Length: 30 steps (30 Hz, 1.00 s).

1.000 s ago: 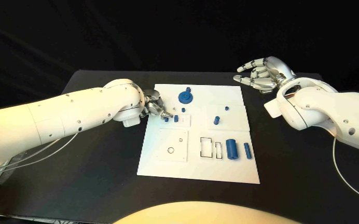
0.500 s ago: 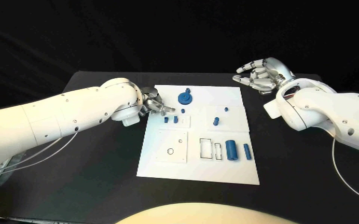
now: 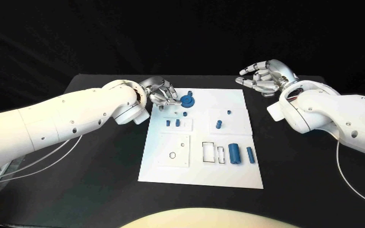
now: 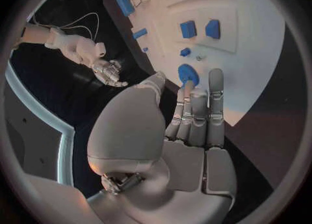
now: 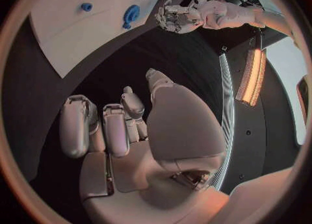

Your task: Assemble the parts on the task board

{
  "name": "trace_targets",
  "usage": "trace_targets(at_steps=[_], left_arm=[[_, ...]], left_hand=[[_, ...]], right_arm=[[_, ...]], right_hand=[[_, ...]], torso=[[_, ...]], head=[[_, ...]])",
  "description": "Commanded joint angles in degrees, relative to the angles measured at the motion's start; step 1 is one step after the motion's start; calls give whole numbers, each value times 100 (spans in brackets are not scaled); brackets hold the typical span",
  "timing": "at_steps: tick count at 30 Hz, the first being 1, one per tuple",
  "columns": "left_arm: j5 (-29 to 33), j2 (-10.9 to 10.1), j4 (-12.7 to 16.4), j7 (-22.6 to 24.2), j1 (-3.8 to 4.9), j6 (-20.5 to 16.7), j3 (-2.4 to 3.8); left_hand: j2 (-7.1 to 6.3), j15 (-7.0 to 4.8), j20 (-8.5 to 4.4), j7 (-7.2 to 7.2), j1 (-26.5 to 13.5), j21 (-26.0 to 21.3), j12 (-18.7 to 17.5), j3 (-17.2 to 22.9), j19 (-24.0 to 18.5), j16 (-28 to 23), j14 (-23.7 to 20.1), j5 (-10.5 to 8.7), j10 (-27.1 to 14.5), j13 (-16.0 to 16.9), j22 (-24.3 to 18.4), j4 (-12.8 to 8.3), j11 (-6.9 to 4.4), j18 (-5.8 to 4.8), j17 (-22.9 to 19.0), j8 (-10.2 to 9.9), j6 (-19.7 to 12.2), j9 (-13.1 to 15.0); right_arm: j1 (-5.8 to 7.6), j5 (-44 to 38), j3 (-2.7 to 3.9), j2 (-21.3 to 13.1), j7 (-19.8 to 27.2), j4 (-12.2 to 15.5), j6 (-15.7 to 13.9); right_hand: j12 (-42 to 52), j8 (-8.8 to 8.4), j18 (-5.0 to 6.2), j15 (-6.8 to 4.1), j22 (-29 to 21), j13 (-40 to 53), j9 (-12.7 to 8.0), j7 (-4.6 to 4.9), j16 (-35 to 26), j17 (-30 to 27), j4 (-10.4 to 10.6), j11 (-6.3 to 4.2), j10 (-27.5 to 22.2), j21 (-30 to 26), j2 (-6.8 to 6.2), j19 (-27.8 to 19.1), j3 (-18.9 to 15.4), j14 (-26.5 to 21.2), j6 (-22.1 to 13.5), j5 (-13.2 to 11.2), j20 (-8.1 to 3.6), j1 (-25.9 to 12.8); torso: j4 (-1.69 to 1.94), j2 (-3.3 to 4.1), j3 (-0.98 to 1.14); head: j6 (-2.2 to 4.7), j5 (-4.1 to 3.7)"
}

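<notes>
Assembly looks to be at an approach stage — the left silver hand [image 3: 162, 95] hovers over the far left part of the white rectangular task board [image 3: 199, 171], just beside the round blue disc-shaped part [image 3: 187, 100] standing near the board's far edge. In the left wrist view its fingers [image 4: 215, 110] are extended side by side, pointing toward that disc [image 4: 189, 74], with nothing between them and the thumb; it holds nothing and touches no part. My judgement is that the disc is the likely target, so the next move calls for lowering the fingertips around it and closing squarely.

The right silver hand [image 3: 265, 77] hangs over the black table [image 3: 99, 186], close by the board's far right corner, fingers loosely curled and spread — empty as well.

Other small blue parts stand in the middle of the board, and two blue cylinders [image 3: 236, 152] lie side by side near its right edge.
</notes>
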Motion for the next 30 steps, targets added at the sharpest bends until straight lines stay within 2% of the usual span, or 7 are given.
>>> trace_targets(at_steps=[1, 5, 7, 10, 18, 26, 30], left_arm=[[-998, 84, 38, 1176, -30, -370, -39], [-1663, 197, -46, 1316, -77, -352, -99], [-1970, 262, -122, 1326, -101, -285, -121], [-2339, 358, -243, 1308, -125, -158, -146], [-2940, 586, -526, 1098, -149, 264, -183], [-3124, 731, -689, 944, -152, 551, -187], [-3179, 798, -751, 879, -151, 719, -188]], left_hand=[[-70, -3, -7, 109, 220, -14, -182, 17, -18, -64, -204, -13, -134, -287, -2, 22, -9, 79, -303, -106, 137, -277], [-115, -4, -8, 94, 600, -55, -473, 224, -44, -129, -401, -1, -187, -703, -15, -14, -3, 80, -680, -291, 337, -642], [-195, -4, -9, 75, 753, -44, -585, 403, -47, -98, -427, 1, -150, -888, -1, -23, 2, 79, -776, -394, 464, -812], [-272, 4, -2, 60, 802, -22, -688, 530, -56, -52, -442, 2, -124, -1048, 22, -19, 14, 78, -855, -487, 596, -955], [-352, 3, -5, 29, 791, 30, -742, 640, -47, 99, -346, 2, -46, -1192, 63, -17, 6, 82, -802, -564, 809, -1089], [-368, -3, -11, 11, 791, 87, -747, 740, -35, 222, -265, 5, 19, -1268, 105, -28, -2, 83, -755, -618, 964, -1175], [-389, -27, -31, -30, 793, 164, -741, 904, -33, 371, -169, 9, 153, -1341, 166, -43, -33, 84, -669, -679, 1184, -1255]], right_arm=[[-3, -5, 2, -4, 81, -8, 20], [-5, -5, 2, 2, 88, -8, 24], [-5, -6, 2, 4, 90, -9, 26], [-6, -6, 2, 5, 93, -11, 30], [-7, -6, 2, 13, 95, -14, 36], [-8, -7, 2, 21, 94, -13, 39], [-8, -7, 2, 26, 94, -14, 40]], right_hand=[[-38, 37, 73, -34, 897, -9, -7, 3, -41, 306, -28, 4, -37, -52, 3, -35, 8, 281, -29, 34, 3, 1], [-50, 40, 74, -35, 894, -23, -9, 2, -48, 299, -30, 3, -47, -61, 1, -37, 15, 279, -30, 62, 2, 14], [-50, 40, 74, -35, 894, -23, -9, 2, -48, 299, -30, 3, -47, -61, 1, -37, 15, 279, -30, 62, 2, 14], [-50, 40, 74, -35, 894, -23, -9, 2, -48, 299, -30, 3, -47, -61, 1, -37, 15, 279, -30, 62, 2, 14], [-57, 43, 78, -37, 886, -31, -11, 1, -56, 290, -33, 2, -52, -83, 1, -46, 24, 277, -31, 88, 1, 27], [-61, 45, 78, -37, 886, -37, -12, 1, -59, 286, -34, 1, -55, -82, 0, -45, 28, 276, -32, 102, 0, 33], [-61, 45, 78, -37, 886, -37, -12, 1, -59, 286, -34, 1, -55, -82, 0, -45, 28, 276, -32, 102, 0, 33]], torso=[[4, 10, -6], [1, 1, -4], [1, 5, -4], [-1, 5, -4], [-10, 4, -4], [-8, 4, 2], [-6, 2, 2]], head=[[7, -5], [2, -1], [10, -1], [13, 3], [18, 8], [12, -2], [0, -7]])
